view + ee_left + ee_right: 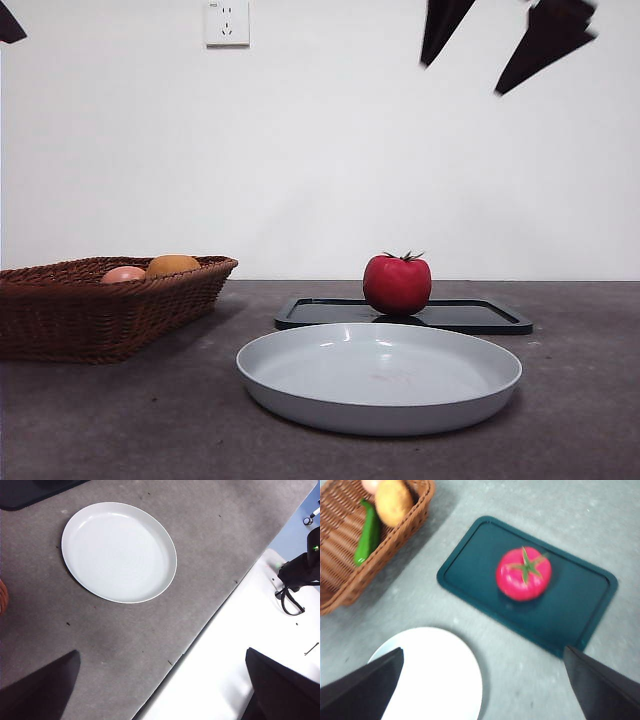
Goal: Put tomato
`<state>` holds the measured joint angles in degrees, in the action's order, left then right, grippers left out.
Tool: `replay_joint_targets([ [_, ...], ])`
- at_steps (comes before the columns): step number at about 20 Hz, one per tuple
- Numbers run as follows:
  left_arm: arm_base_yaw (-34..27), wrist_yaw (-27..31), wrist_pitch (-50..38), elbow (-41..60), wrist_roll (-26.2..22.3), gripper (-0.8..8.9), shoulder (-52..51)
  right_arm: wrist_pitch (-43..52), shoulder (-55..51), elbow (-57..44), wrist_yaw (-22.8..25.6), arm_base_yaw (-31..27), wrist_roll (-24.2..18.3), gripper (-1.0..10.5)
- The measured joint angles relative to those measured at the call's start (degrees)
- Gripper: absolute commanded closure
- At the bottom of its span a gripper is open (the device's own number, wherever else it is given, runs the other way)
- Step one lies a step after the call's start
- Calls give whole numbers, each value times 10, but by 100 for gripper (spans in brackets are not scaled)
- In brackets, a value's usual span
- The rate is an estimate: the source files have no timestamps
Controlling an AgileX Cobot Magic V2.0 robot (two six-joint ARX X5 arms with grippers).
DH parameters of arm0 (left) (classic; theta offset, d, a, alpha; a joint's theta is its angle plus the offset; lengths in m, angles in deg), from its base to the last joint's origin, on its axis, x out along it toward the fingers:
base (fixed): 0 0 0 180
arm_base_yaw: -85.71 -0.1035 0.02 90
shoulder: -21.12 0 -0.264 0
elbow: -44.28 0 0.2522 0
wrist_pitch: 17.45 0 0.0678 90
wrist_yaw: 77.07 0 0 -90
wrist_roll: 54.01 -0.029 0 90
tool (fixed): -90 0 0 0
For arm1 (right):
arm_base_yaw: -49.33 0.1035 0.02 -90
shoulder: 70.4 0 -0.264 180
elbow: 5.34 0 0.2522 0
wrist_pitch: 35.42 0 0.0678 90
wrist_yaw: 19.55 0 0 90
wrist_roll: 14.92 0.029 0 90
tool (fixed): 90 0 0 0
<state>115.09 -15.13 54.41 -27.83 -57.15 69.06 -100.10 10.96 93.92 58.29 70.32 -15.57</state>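
Task essentially done: the tomato (397, 285) sits released on the dark tray (480, 316), upright, green calyx up, nothing gripping it. Landmark is the white plate (380, 378): tray and tomato lie just behind the plate, the wicker basket (100, 305) stands off to one side of the plate with an orange round fruit (172, 265) and a pale pink one (123, 274) in it; the right wrist view also shows a green vegetable (367, 535) in the basket. Plate holds nothing. Probably the tray is the target, but the task sentence names no destination, so that's a guess. Left to do: only withdraw the right tool. Right tool (482, 680) hangs high above the counter (580, 420), over the gap between plate and tray, looking down at the tomato, jaws spread wide, carrying nothing. In the front view it shows as two dark blurred tips up high, above the tray side of the plate. Left tool (160, 690) is parked off to the side of the plate near the counter edge, jaws also apart and holding nothing; it waits.
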Motion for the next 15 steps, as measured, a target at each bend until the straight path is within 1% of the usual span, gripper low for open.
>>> replay_joint_targets([
  [2,0,0,0,0,0,291,0,-13,-51,-22,-2,5,0,440],
  [6,0,0,-5,0,0,291,0,-12,-179,-121,-2,36,2,440],
  [10,0,0,-6,0,0,291,0,-10,-300,-240,-3,78,21,457],
  [13,0,0,-6,0,0,291,0,-7,-380,-301,-3,102,31,468],
  [15,0,0,-6,0,0,291,0,-8,-417,-329,-14,110,38,468],
])
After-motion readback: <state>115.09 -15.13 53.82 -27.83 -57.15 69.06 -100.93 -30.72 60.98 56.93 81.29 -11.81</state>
